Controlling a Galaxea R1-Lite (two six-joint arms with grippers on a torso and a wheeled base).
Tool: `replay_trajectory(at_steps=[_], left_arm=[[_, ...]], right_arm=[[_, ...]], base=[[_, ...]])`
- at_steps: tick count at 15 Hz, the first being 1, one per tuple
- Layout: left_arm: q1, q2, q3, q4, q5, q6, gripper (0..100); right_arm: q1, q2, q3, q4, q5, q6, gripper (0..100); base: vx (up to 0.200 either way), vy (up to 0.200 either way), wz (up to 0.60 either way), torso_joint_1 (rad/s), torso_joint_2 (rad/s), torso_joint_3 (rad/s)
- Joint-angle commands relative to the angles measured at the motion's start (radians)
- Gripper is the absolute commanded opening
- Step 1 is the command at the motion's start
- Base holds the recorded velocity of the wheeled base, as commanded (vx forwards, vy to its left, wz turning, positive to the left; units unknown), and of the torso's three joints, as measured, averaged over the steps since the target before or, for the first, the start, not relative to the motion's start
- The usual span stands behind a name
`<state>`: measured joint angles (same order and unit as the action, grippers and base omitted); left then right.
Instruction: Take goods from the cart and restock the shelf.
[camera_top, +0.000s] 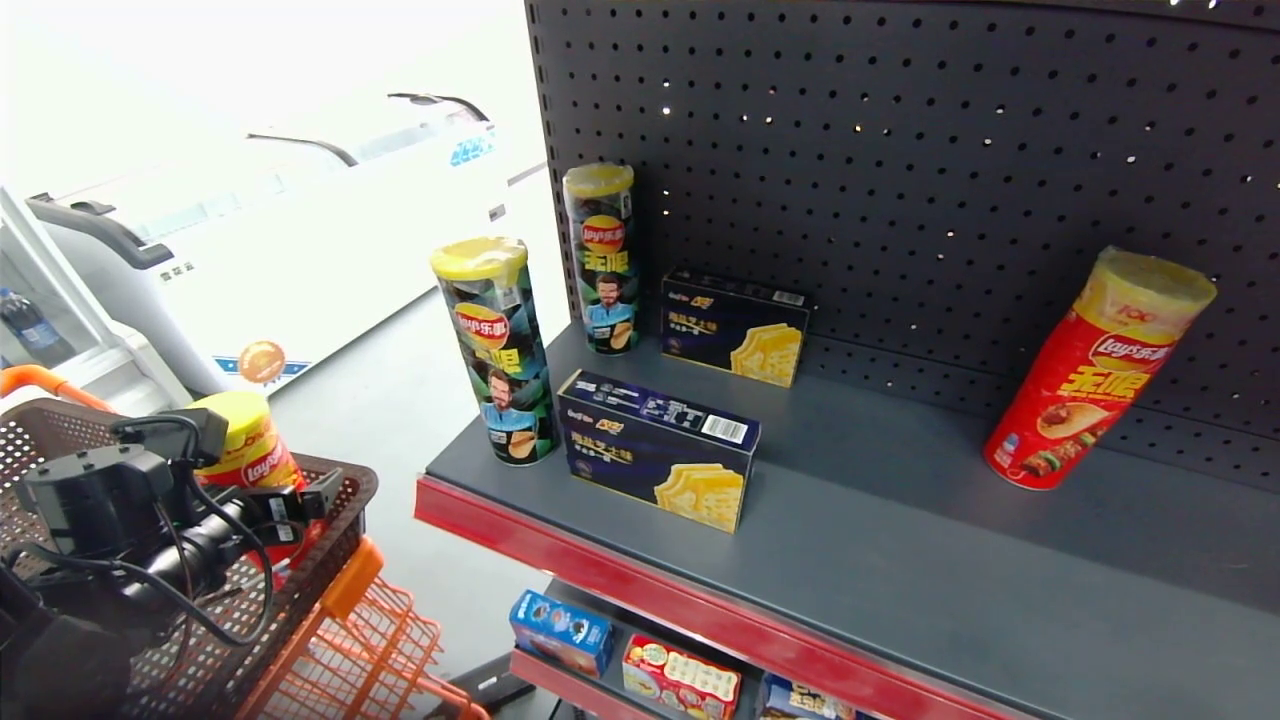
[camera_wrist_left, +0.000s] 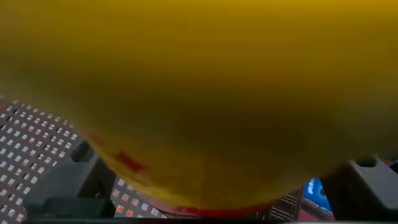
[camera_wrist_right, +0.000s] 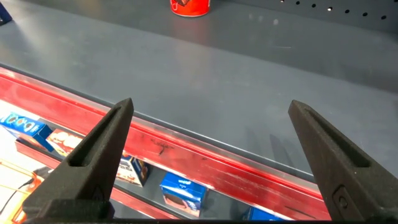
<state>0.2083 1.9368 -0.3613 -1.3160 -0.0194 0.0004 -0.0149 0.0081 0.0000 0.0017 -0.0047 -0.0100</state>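
In the cart (camera_top: 350, 476), the left gripper (camera_top: 290, 500) surrounds a yellow-lidded red chip can (camera_top: 245, 450), its yellow top crowding the left wrist view between both fingers (camera_wrist_left: 62, 186). The right wrist view shows the right gripper (camera_wrist_right: 211, 162), jaws spread wide and empty, over the shelf (camera_wrist_right: 249, 81) and its red lip. The head view takes in cracker boxes (camera_top: 655, 460), two dark cans (camera_top: 495, 350) and a second red can (camera_top: 1090, 370) farther back

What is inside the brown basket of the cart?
A red can with a yellow lid is there, with the left gripper around it. The arm covers the rest of the basket.
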Motion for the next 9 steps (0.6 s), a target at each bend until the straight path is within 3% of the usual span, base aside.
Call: replay_trajectory(at_steps=[1,6,7,9], left_arm=[[0.002,-0.004,-0.002,-0.002,-0.001,0.018,100],[0.002,-0.004,0.007,-0.014,0.002,0.023,100],[0.002,-0.004,-0.001,-0.011,0.001,0.021,0],[0.002,-0.004,0.008,0.000,0.001,0.023,0]], right_arm=[[0.000,0.000,0.000,0.000,0.000,-0.001,100],[0.000,0.000,0.000,0.000,0.000,-0.001,100],[0.000,0.000,0.000,0.000,0.000,-0.001,100],[0.000,0.000,0.000,0.000,0.000,-0.001,100]], base=[[0.000,0.000,0.00,0.000,0.00,0.000],[0.000,0.000,0.00,0.000,0.00,0.000],[0.000,0.000,0.00,0.000,0.00,0.000],[0.000,0.000,0.00,0.000,0.00,0.000]])
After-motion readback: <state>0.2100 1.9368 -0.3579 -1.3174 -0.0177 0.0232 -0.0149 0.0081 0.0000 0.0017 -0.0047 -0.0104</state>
